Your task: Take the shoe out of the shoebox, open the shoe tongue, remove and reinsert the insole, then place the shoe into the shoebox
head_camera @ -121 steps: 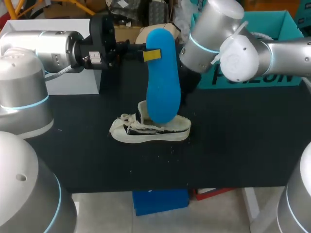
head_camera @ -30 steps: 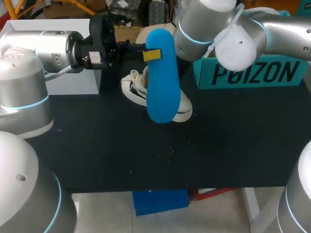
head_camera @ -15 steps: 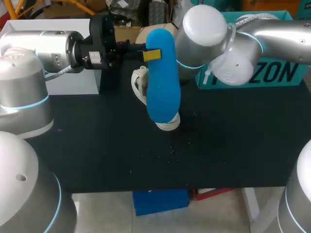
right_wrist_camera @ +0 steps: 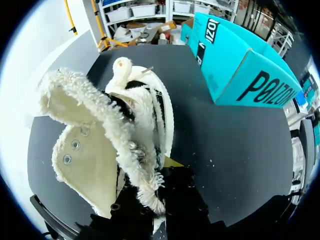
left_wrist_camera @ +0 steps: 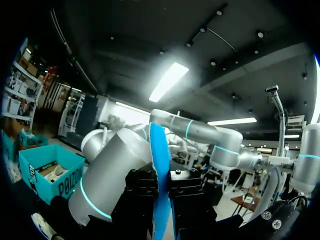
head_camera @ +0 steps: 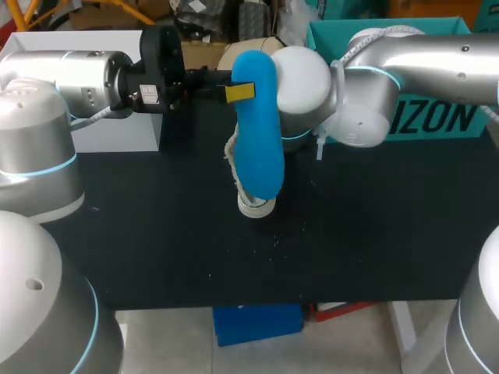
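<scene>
The table [head_camera: 374, 234] is carrying the open teal shoebox [head_camera: 437, 117] at its far right edge. The right arm [head_camera: 405, 62] is reaching across past the middle, and the left arm [head_camera: 70, 74] is coming in level from the left.

The shoe [head_camera: 256, 204] is sole down at the middle of the table, mostly hidden behind the insole [head_camera: 257, 132]. Its sole is touching the table or hanging just above it; which one cannot be told. In the right wrist view the right gripper [right_wrist_camera: 160, 175] is clamping the fleecy rim of the shoe [right_wrist_camera: 100, 140], with the tongue folded out.

The left gripper [head_camera: 242, 91] is pinching the blue insole near its upper end. In the left wrist view the insole [left_wrist_camera: 160, 165] is sitting edge-on between the fingers [left_wrist_camera: 187, 197].

Likely faults:
- The insole's free end is hanging unsupported; it may catch on the fleece and buckle during insertion.
- The tongue may fall back and close the opening.
- The grip on soft fleece may slip and drop the shoe.
- The two wrists are working close together and may collide.

Orientation: the shoe's long axis is running near level, away from the right gripper, with the opening facing that gripper. The insole's long axis is hanging near upright, just in front of the shoe.
</scene>
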Available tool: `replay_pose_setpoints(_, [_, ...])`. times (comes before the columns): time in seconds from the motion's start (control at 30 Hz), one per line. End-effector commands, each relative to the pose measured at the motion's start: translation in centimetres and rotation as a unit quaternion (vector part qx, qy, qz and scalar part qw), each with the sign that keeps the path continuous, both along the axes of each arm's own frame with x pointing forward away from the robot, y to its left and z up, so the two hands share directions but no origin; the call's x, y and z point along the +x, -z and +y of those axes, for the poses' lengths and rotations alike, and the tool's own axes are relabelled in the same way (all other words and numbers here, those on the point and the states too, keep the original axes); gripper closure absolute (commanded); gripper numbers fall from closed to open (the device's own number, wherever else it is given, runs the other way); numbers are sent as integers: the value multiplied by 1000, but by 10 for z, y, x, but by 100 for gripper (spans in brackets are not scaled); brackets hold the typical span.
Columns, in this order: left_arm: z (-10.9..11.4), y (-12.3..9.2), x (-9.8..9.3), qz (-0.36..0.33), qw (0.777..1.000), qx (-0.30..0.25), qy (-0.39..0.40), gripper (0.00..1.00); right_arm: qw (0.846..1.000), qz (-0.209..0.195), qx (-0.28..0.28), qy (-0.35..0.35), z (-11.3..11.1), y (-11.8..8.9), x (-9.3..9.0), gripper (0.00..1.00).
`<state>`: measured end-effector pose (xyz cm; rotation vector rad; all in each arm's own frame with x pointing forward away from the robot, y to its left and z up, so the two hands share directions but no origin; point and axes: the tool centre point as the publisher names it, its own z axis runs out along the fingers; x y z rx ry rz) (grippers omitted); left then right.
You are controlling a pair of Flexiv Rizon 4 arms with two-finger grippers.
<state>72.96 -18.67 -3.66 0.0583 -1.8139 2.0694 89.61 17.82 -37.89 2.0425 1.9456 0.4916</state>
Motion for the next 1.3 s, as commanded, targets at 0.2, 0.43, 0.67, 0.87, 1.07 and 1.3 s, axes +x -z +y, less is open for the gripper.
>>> replay_pose_setpoints(0.2, [-3, 0, 2, 0, 1000, 1, -1, 100, 990, 0, -100, 104, 14, 33, -7, 100])
replay_pose_setpoints(0.43, [-3, 0, 2, 0, 1000, 1, -1, 100, 993, 14, -83, 81, 14, 41, -10, 19])
replay_pose_setpoints(0.67, [-3, 0, 2, 0, 1000, 1, -1, 100, 996, 49, -6, 69, 4, 36, -10, 0])
replay_pose_setpoints(0.87, [-3, 0, 2, 0, 1000, 1, -1, 100, 991, 70, 109, 23, -1, 25, -14, 0])
replay_pose_setpoints(1.07, [-3, 0, 2, 0, 1000, 1, -1, 100, 977, 50, 204, -34, 1, 11, -20, 0])
replay_pose_setpoints(1.3, [-3, 0, 2, 0, 1000, 1, -1, 100, 945, 55, 307, -104, 4, -2, -26, 0])
